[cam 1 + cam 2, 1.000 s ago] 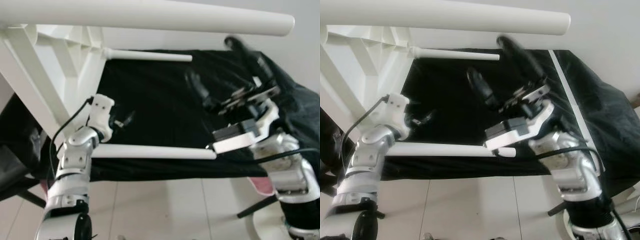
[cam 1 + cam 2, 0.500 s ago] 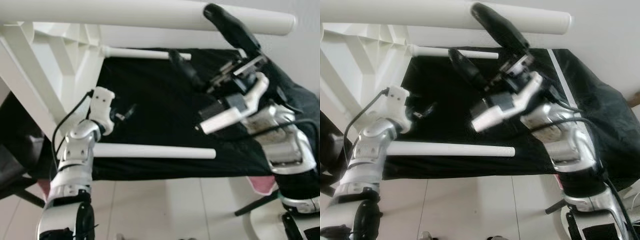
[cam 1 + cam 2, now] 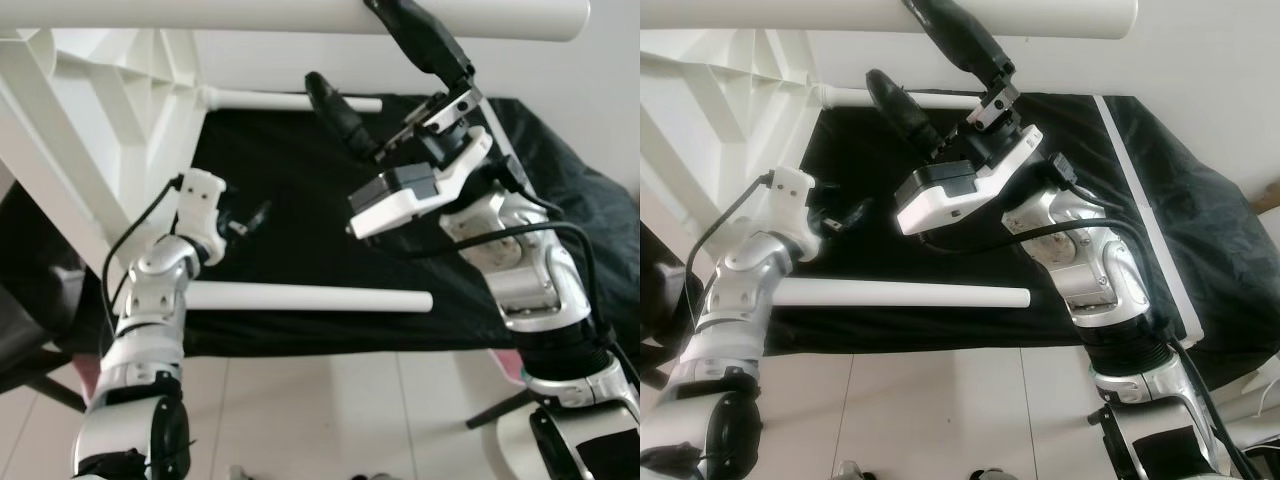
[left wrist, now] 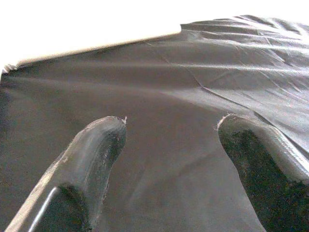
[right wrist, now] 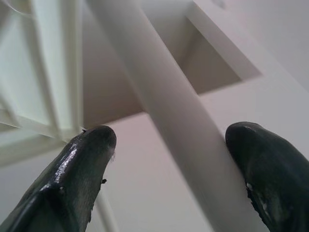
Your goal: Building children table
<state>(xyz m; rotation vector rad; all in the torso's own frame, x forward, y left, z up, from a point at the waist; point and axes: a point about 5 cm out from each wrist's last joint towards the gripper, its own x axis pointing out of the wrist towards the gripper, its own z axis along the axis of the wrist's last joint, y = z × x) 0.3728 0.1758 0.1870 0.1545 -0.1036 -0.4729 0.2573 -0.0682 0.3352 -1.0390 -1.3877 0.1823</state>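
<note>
The white children's table lies on its side, with its ribbed underside (image 3: 90, 110) at the left and its round legs pointing right. One leg (image 3: 250, 14) runs across the top, another (image 3: 290, 100) lies farther back, and a third (image 3: 310, 297) is lower and nearer. My right gripper (image 3: 350, 42) is raised and open at the top leg. In the right wrist view that leg (image 5: 183, 145) passes between its black fingers (image 5: 82, 174), close to one of them. My left gripper (image 3: 245, 220) hovers open over the black cloth (image 4: 193, 63) with nothing in it.
A black cloth (image 3: 300, 200) covers the low surface under the table. White floor tiles (image 3: 330, 420) lie in front. Dark furniture legs (image 3: 40, 385) stand at the lower left, and a white wall (image 3: 600, 100) is at the right.
My right arm has moved a little up and to the left, to the top leg, with its gripper still open. The left arm has hardly moved.
</note>
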